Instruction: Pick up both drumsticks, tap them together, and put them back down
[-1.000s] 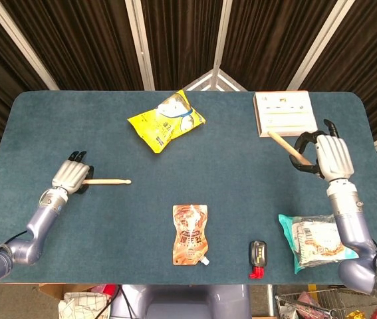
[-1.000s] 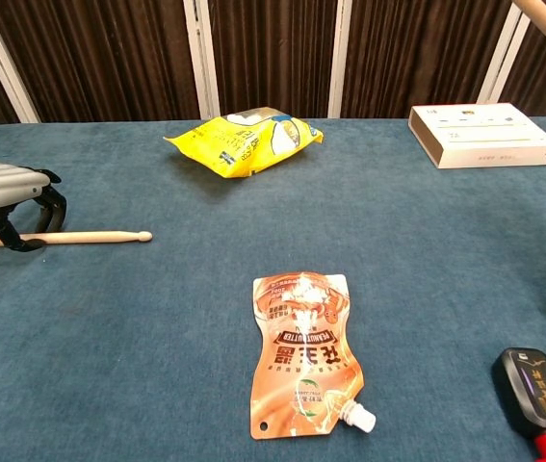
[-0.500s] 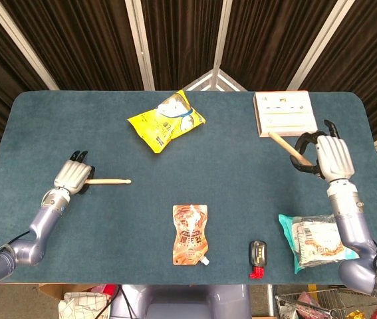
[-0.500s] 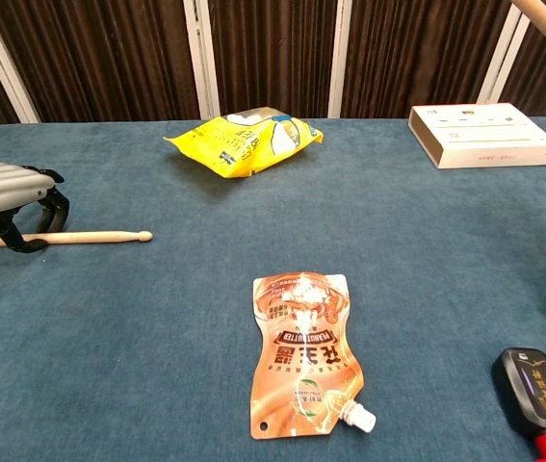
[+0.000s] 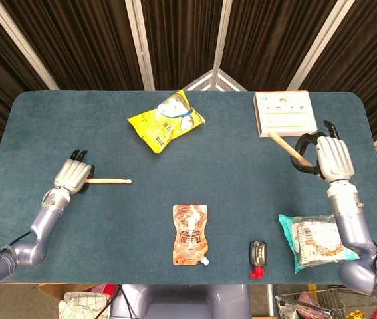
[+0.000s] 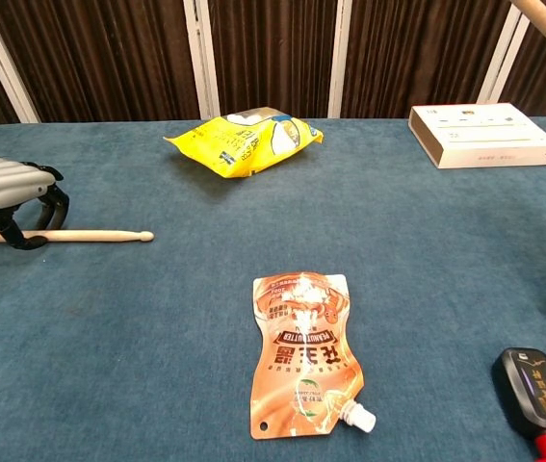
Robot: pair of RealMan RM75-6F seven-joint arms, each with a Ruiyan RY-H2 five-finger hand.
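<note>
Wooden drumstick (image 6: pixel 80 235) under left hand (image 6: pixel 8 197) has barely shifted.

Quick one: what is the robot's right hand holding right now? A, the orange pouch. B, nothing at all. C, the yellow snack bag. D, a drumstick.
D: in the head view the right hand is closed around a drumstick that angles up toward the white box.

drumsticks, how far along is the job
Done: the right hand holds its drumstick raised off the table. In hand: the left hand is closed around the other drumstick, which appears to lie on the table. Left: lifting it, tapping the two together, setting both down.
</note>
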